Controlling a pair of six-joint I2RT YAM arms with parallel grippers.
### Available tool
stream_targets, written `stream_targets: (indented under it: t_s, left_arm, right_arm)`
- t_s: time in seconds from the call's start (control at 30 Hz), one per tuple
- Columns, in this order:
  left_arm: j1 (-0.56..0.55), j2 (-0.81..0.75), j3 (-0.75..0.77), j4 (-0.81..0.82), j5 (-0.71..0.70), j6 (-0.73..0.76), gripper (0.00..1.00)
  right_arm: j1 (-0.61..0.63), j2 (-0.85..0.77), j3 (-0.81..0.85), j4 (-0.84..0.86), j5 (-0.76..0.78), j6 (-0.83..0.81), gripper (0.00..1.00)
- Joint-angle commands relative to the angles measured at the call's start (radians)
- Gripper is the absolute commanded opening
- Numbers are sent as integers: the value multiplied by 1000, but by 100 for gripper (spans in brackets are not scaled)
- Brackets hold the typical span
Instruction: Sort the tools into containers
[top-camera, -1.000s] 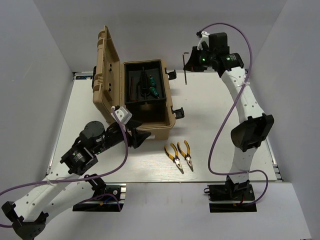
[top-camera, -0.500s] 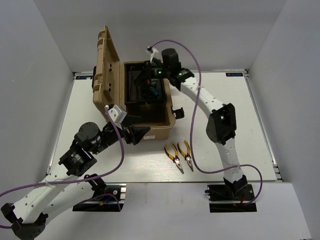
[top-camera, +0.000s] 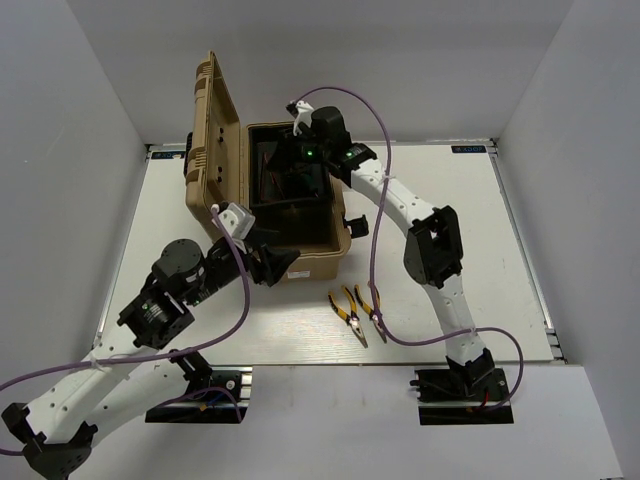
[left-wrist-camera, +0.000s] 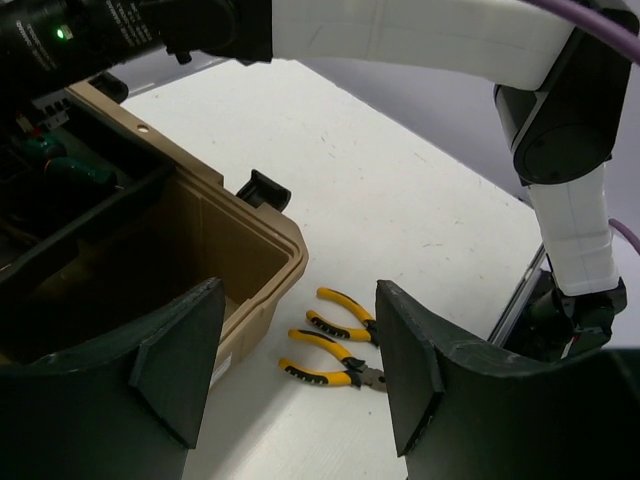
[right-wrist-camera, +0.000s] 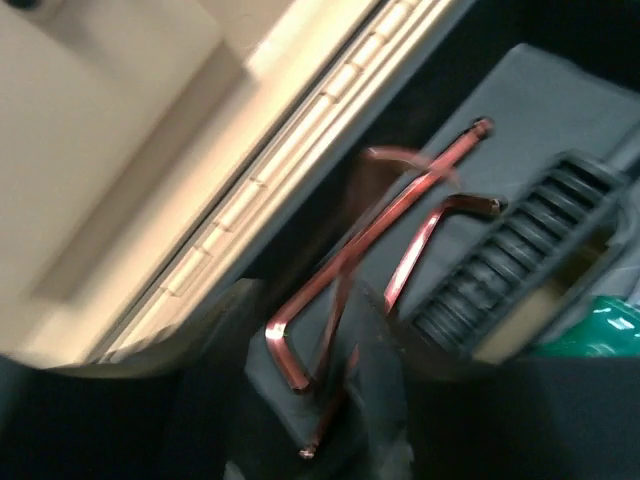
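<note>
Top external view: the toolbox (top-camera: 338, 222) stands open at the far left of the table (top-camera: 470, 230), with its lid (top-camera: 213, 130) upright on the left side. The right gripper (top-camera: 298, 165) is lowered into the far end of the box. The right wrist view is blurred. It shows hex keys (right-wrist-camera: 420, 186) on the black tray beside the lid hinge and a green screwdriver (right-wrist-camera: 598, 325) at the right edge. The jaws are apart and opening, not clamped on a key.

The left gripper (top-camera: 278, 265) hovers at the near left corner of the box with its fingers (left-wrist-camera: 175, 365) spread apart and empty.

Status: the hex keys and screwdriver are in or over the box. The two pliers (top-camera: 360, 314) lie side by side on the table near the box, not yet stowed. They appear to be the only items left to stow.
</note>
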Motion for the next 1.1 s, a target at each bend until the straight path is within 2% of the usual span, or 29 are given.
stream_targets:
  t_s: [0.0,0.2,0.27,0.3,0.33,0.37,0.4,0.47,0.53,0.63,0.67,0.7,0.73,0.77,0.8,0.83,0.87,0.97,1.07]
  left_arm:
    - [-3,20,52,-54,-17,-22,72]
    - [-3,41,61,-75,-8,-33,71]
    - [-3,52,61,-75,3,-33,64]
    - [-3,78,61,-75,29,-33,52]
    - [-3,78,61,-75,43,-33,43]
    - [-3,110,61,-85,64,-33,31]
    - [-3,132,61,-85,78,-33,12]
    - [-14,211,61,-95,119,-33,0]
    - [-37,260,70,-95,147,-33,0]
    - [-97,340,89,-104,156,-54,0]
    - [-117,360,99,-123,120,-71,2]
    - [-156,392,99,-133,101,-96,15]
    - [-178,408,110,-144,59,-110,23]
    - [-198,423,110,-179,28,-125,32]
    - [-241,435,121,-197,-6,-161,45]
    - [-261,445,121,-208,-68,-185,50]
    - [-281,454,106,-235,-109,-215,54]
    - [-356,442,37,-245,-233,-355,56]
    - [-427,442,-43,-220,-323,-499,58]
  right_arm:
    - [-1,-58,10,14,51,-68,54]
    - [-19,-211,-15,-82,14,-97,60]
    - [-38,-292,-42,-150,53,-124,42]
    - [-67,-318,-70,-185,104,-140,17]
    - [-67,-381,-87,-185,129,-158,17]
    - [-87,-439,-129,-225,152,-169,0]
    - [-110,-472,-175,-240,223,-193,0]
    - [-131,-588,-254,-323,286,-276,0]
    - [-160,-657,-332,-491,342,-363,0]
    - [-214,-749,-469,-657,353,-395,0]
    - [-234,-786,-599,-700,328,-389,0]
    - [-237,-838,-663,-707,318,-370,0]
    - [-239,-867,-787,-697,281,-364,0]
    - [-240,-933,-934,-679,265,-365,17]
    - [-236,-997,-997,-606,218,-362,32]
    - [-233,-1027,-1109,-576,196,-347,44]
    - [-230,-1100,-1207,-532,180,-341,59]
    - [-220,-1157,-1373,-425,110,-286,72]
    - [-210,-1190,-1487,-311,61,-238,76]
